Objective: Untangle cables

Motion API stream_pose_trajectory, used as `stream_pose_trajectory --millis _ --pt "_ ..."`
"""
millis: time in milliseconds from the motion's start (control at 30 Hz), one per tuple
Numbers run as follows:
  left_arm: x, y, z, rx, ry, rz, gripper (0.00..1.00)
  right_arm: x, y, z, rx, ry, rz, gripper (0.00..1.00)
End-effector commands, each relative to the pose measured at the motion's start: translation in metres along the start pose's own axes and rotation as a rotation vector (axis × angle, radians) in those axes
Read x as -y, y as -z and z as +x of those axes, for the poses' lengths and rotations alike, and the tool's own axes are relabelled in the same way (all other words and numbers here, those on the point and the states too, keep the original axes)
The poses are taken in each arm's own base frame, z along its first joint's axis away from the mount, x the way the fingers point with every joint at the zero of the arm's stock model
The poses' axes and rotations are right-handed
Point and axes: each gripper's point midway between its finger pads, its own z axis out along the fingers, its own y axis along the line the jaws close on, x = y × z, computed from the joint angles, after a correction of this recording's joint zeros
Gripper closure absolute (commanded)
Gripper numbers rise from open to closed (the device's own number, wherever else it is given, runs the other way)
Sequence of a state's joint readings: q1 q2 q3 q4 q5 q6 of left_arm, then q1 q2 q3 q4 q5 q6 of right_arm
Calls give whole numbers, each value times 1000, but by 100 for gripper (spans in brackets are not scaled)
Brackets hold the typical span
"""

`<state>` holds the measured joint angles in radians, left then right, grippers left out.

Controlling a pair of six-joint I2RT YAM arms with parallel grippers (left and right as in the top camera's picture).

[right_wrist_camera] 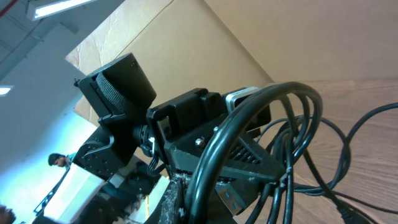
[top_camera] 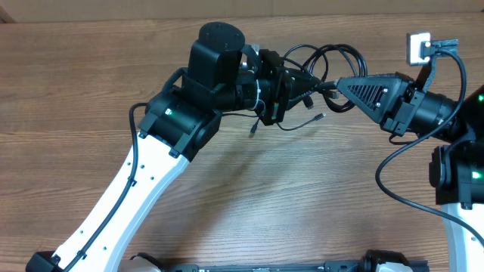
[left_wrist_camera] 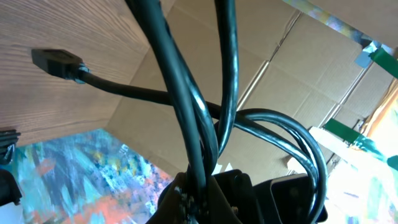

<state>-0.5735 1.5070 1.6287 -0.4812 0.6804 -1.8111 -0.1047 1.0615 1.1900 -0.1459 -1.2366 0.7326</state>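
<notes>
the cables point(top_camera: 327, 60) hang in a knotted bundle above the table point(top_camera: 227, 189), strung between the two grippers near the far middle of the wood. the left gripper point(top_camera: 301, 85) is closed tight on the bundle's left side; in its wrist view several strands point(left_wrist_camera: 186, 112) rise straight out of the pinched fingers at the bottom edge. the right gripper point(top_camera: 338, 83) is likewise clamped shut on the bundle's right side, and its wrist view shows loops point(right_wrist_camera: 249, 124) curling up from its jaws. the two grippers sit near each other, tips facing, with the loops arching over and behind them. the fingertips themselves are mostly cut off at the bottom of both wrist views, and the exact spots where the cords are pinched are buried under black strands. how many separate cords make up the knot cannot be told, since they cross and overlap. counted overhead: two arms, two grippers, one bundle, and four loose plug ends hanging above the table, below the left gripper and between the grippers. the left wrist view shows one dark plug point(left_wrist_camera: 56, 62) over the wood.
</notes>
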Motion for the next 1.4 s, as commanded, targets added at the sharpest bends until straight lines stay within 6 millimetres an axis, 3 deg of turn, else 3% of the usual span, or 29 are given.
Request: stream_pose_trajectory --millis 0,300,733,867,1000,1133,1267,1367 --pt "6 2 -7 11 -36 16 96 -5 2 -4 18 30 7 96" --pt "6 5 -10 10 -224 14 96 -3 2 -7 34 30 23 96" --pt "9 16 -9 -58 -266 22 96 -1 2 -8 40 29 29 96" --pt "14 20 -5 -98 -379 48 86 -1 2 -8 40 29 29 96" --pt "13 21 5 -149 -613 67 87 -1 2 -8 40 29 29 96" --pt "8 22 13 -201 -777 78 70 -1 2 -8 40 29 29 96" --pt "2 23 15 -221 -866 73 29 -1 2 -8 40 29 29 96" --pt "-5 23 13 -225 -918 55 9 -1 2 -8 39 29 28 96"
